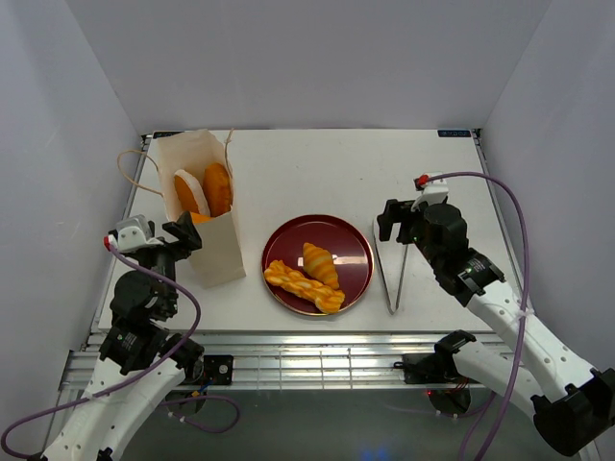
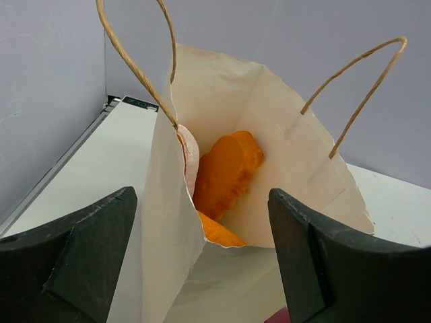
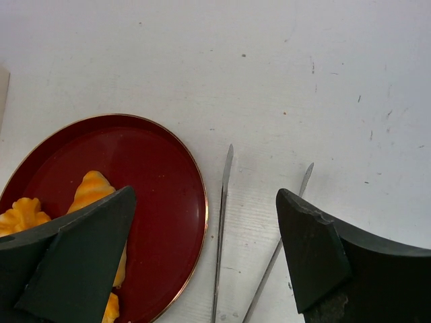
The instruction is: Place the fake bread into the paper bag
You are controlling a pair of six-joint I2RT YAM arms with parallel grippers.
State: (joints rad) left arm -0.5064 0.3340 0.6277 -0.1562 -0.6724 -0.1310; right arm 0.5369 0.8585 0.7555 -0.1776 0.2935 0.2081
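Bag upright at nine o'clock of table, holding orange bread pieces. Plate at six o'clock holds croissant and braid. Left gripper and right gripper: jaws spread, empty.

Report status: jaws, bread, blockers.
Left jaws open, facing paper bag. Right jaws open over tongs. Some bread in bag; croissant and braid on plate. Nothing blocking the bag mouth.
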